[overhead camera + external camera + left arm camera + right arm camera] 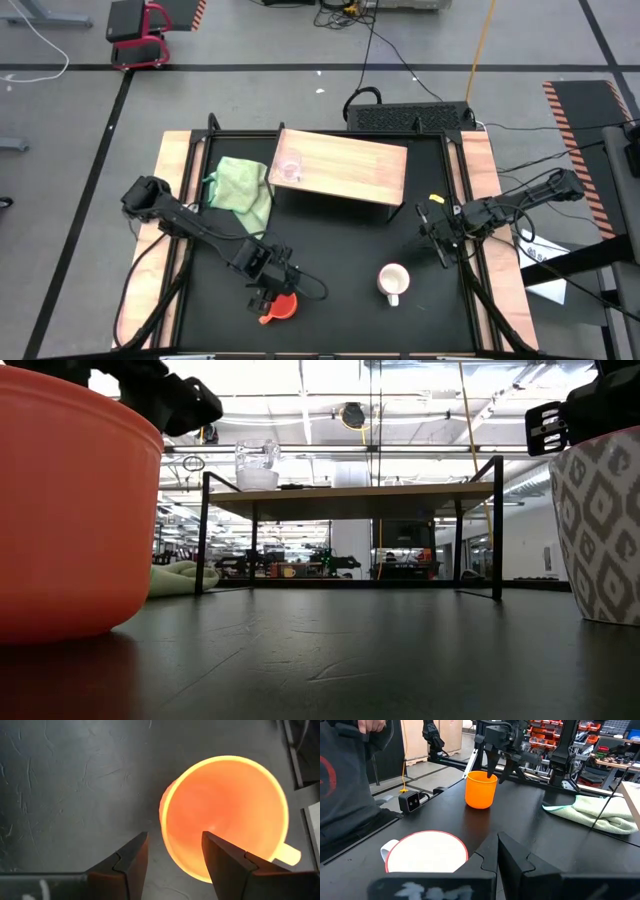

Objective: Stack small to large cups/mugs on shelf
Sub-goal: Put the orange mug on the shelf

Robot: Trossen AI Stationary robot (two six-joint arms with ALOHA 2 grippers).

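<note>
Left tool [172, 857] is hanging right over the orange mug [283, 306] near the front edge of the tabletop [340, 255], fingers apart. In the left wrist view one finger sits outside the rim and the other over the mouth, so I read this as a rim pinch about to happen, not yet closed on anything.

Glass cup [288, 169] is already on the shelf [360, 165], toward its left end. White mug [392, 281] is on the tabletop front-right, upright, handle toward the front. Right tool [441, 238] is parked beside the shelf's right end, near the white mug; its fingers look together in the right wrist view, holding nothing.

Risks as I see them:
- A pinch on one wall of a wide mug: if I come down off-centre, the outer finger lands on the rim and tips or shoves the mug. It's close to the front edge, so a shove could send it off.
- The handle sits off to the side, close to the right finger, so a clash is possible there, and the mug can swing in a single-wall grip during the lift.
- Carry path to the shelf passes just right of the green cloth [243, 184]; straying left risks snagging it.
- Placing next to the glass: too tight a gap and I knock it off the shelf.
- Both arms converge on the shelf; I need to keep the right one clear.
</note>
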